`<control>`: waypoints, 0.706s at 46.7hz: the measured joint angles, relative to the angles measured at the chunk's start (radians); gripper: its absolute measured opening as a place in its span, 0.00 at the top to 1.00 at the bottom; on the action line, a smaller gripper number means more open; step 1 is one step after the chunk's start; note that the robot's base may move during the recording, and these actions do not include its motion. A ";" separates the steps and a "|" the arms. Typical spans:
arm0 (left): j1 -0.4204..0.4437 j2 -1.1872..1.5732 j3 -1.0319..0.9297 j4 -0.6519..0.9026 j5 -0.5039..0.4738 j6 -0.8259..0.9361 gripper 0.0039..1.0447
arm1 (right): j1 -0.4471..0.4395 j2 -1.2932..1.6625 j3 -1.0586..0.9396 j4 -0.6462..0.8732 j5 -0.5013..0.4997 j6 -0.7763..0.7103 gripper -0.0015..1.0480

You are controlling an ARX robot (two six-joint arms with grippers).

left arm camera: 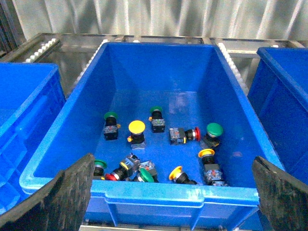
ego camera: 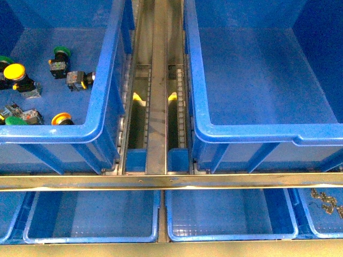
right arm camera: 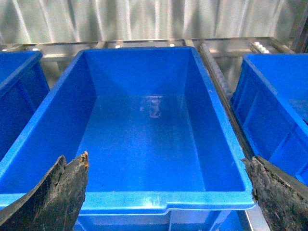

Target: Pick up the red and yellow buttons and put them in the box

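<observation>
the left gripper [left arm camera: 172, 159] is hanging, black fingers [left arm camera: 57, 197] spread wide, over a deep blue plastic bin [left arm camera: 159, 186] where the yellow-capped push-button switch [left arm camera: 136, 127] and the red mushroom-capped switch [left arm camera: 197, 134] are lying apart among green-capped switches [left arm camera: 214, 129]. the right gripper [right arm camera: 167, 158], likewise spread wide, is hovering over the large deep blue plastic box [right arm camera: 144, 200].

The left gripper [left arm camera: 173, 161] stands wide open. Its two dark fingers [left arm camera: 65, 197] are spread far apart, broad black pads with rough, matte faces turned toward each other. The right gripper [right arm camera: 166, 161] is parted just as widely. Its fingers [right arm camera: 55, 197] are worn and ragged along the edges, and one tip is flecked with orange. Both wrists tilt obliquely downward, and both grippers hover with their fingers closed on nothing.
</observation>
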 joint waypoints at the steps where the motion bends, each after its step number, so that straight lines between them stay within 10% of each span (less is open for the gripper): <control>1: 0.000 0.000 0.000 0.000 -0.001 0.000 0.07 | 0.000 0.000 0.000 0.000 0.000 0.000 0.06; 33: 0.000 0.000 0.000 0.000 0.000 0.000 0.07 | 0.000 0.000 0.000 0.000 0.003 0.000 0.06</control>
